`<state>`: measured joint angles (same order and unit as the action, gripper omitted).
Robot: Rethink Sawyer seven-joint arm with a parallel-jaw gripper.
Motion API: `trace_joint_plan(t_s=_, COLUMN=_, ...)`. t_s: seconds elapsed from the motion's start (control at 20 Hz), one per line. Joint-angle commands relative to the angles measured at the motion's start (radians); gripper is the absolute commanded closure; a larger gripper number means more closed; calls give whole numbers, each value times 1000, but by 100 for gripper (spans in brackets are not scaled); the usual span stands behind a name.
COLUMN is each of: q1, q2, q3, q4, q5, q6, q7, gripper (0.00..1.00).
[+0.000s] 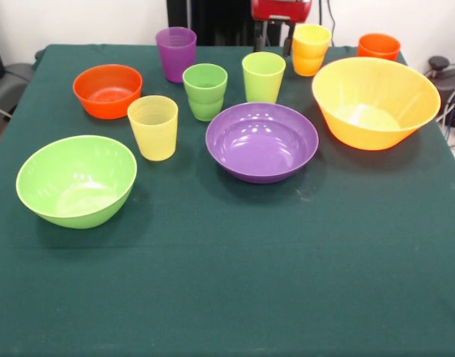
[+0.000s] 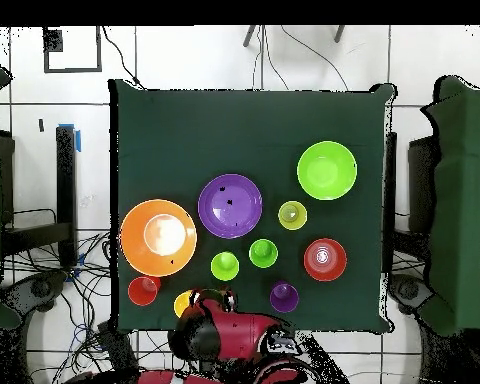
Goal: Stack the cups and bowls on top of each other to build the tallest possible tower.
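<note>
All cups and bowls stand apart and upright on the green table; nothing is stacked. The largest yellow-orange bowl point(image 1: 375, 102) point(image 2: 158, 237) is at the right. The purple bowl point(image 1: 262, 141) point(image 2: 230, 205) is mid-table. The lime green bowl point(image 1: 76, 180) point(image 2: 327, 170) is front left, the small orange bowl point(image 1: 107, 91) point(image 2: 325, 259) behind it. The pale yellow cup point(image 1: 153, 126), dark green cup point(image 1: 205, 91), lime cup point(image 1: 263, 76), purple cup point(image 1: 175, 52), yellow-orange cup point(image 1: 311, 49) and orange cup point(image 1: 378, 46) stand nearer the robot. The gripper point(image 1: 267, 33) hangs drawn back at the far edge, beside the yellow-orange cup.
The red arm point(image 2: 229, 330) is folded over the robot's side of the table, above the yellow-orange cup point(image 2: 187, 302). The green cloth point(image 1: 227, 282) covers the table to its edges. Cables lie on the floor around it.
</note>
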<state>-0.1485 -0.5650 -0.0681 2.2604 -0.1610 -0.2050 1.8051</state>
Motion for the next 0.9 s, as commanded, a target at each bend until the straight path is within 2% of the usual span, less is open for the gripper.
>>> trace_joint_plan(t_s=0.05, q1=14, q2=-6, q3=64, q4=-100, q5=4, q6=23, q7=126, gripper=0)
trace_joint_plan(t_s=0.35, q1=12, q2=-40, q3=60, q4=-63, q5=-1, q6=27, q7=134, gripper=0)
trace_joint_plan(t_s=0.55, q1=24, q2=-90, q3=54, q4=-32, q5=5, q6=54, q7=138, gripper=0)
trace_joint_plan(t_s=0.7, q1=34, q2=-128, q3=53, q4=-16, q5=15, q6=87, q7=139, gripper=0)
trace_joint_plan(t_s=0.9, q1=11, q2=-178, q3=87, q4=-3, q5=31, q6=146, q7=147, gripper=0)
